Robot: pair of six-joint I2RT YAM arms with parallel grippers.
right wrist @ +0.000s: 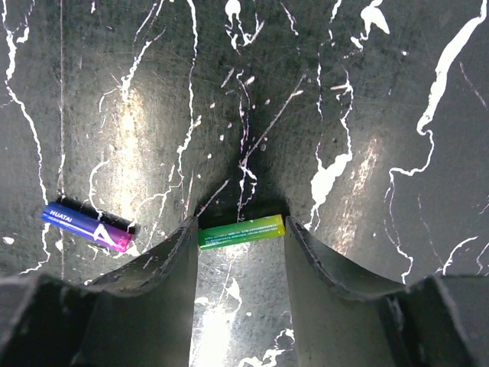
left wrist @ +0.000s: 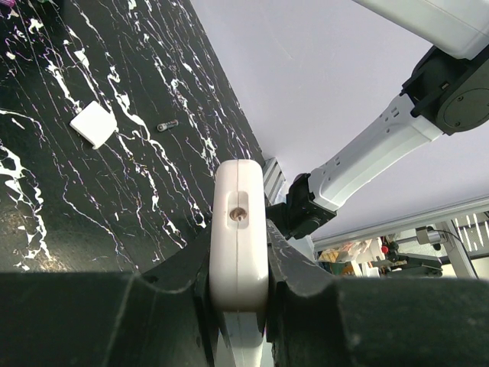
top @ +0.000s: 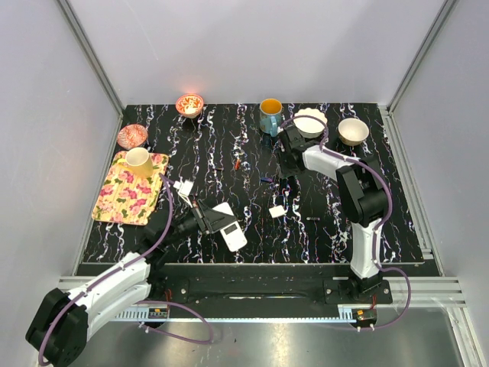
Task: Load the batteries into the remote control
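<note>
The green battery (right wrist: pixel 241 232) lies crosswise in the right arm's jaws, its long axis running straight from one finger to the other. Both ends meet the inner faces, so I judge the jaws pressed onto it end to end, low over the worktop (right wrist: pixel 367 92). Just to its left in the right wrist view, a blue-and-purple battery (right wrist: pixel 86 226) lies loose and slightly angled. The remote control (left wrist: pixel 239 206) is well apart, toward the near left, pinched by its front and back faces in the left arm's jaws with both short ends sticking out. So the right arm (top: pixel 359 191) has the cell and the left arm (top: pixel 114 283) the handset. The coming move likely turns on bringing the battery across to the near left and lining its axis up with the battery bay, which shows as a dark rectangle in the top external view. Between the arms lie a white cover piece (top: pixel 277 212) and a reddish-orange battery (top: pixel 238 164). The worktop is glossy black with white veining. A floral tray (top: pixel 114 206) sits at the left, mugs and bowls stand along the back, and pale walls close it in
</note>
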